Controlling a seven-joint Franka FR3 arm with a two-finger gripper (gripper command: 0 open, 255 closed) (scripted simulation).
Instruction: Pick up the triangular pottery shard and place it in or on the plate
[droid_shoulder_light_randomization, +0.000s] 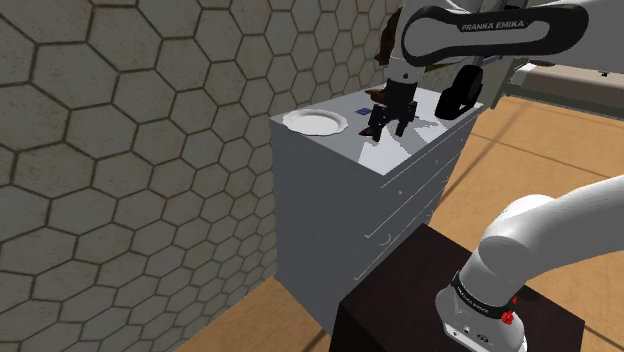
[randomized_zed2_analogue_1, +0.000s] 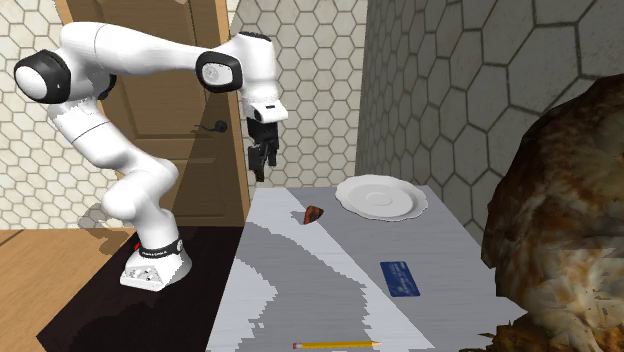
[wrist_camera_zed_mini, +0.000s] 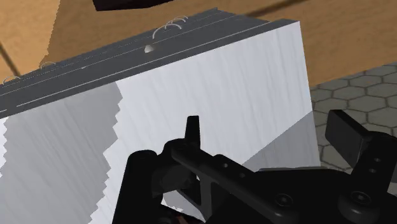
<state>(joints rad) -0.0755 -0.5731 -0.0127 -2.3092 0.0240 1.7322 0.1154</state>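
From where I stand, the gripper (randomized_zed2_analogue_1: 262, 165) hangs above the cabinet's (randomized_zed2_analogue_1: 300, 270) arm-side edge, fingers spread and holding nothing. The brown shard (randomized_zed2_analogue_1: 314, 214) lies on top, with open surface between it and the white plate (randomized_zed2_analogue_1: 380, 197) by the wall-side edge. A blue card (randomized_zed2_analogue_1: 400, 278) and a pencil (randomized_zed2_analogue_1: 337, 344) lie well apart from both.

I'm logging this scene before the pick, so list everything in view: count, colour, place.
dresser: one, white-grey, against hexagon-tiled wall
plate: one, white, dresser top by wall
pottery shard: one, reddish-brown, dresser top, apart from plate
card: one, blue, dresser top
pencil: one, yellow, dresser top
lump: one, mottled brown, second exterior view's right
door: one, wooden, beyond the dresser
stand: one, dark, beside the dresser
arm: one, white, over the dresser
jaws: one pair, black, open, above the dresser top
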